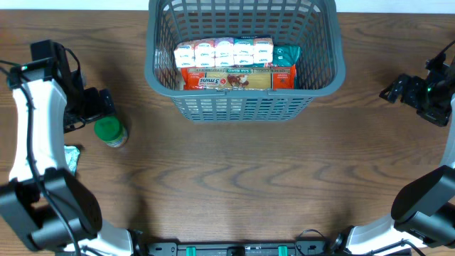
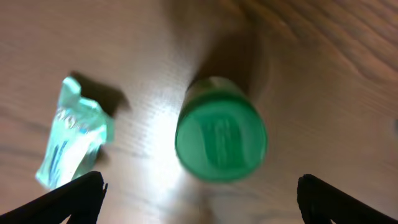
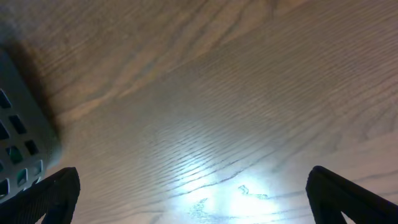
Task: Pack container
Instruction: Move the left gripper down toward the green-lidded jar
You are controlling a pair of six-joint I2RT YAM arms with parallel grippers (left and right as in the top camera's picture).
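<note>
Left wrist view: left gripper [image 2: 202,196] has its fingers spread wide, nothing between them. A green-capped jar [image 2: 221,138] stands upright at 12 o'clock from the fingertips, not touched. A crumpled teal packet [image 2: 71,134] lies at 10 o'clock, apart from the jar.

Right wrist view: right gripper [image 3: 193,199] is also spread, over bare table [image 3: 236,93]. A basket [image 3: 18,137] corner shows at 9 o'clock.

Overhead: the basket [image 1: 242,107] sits at 12 o'clock on the table. It holds a row of white cartons [image 1: 224,52] with an orange pack [image 1: 234,78] just in front. The left gripper [image 1: 96,107] is at 9 o'clock and the right gripper [image 1: 398,89] at 3 o'clock, both well apart from the basket.
</note>
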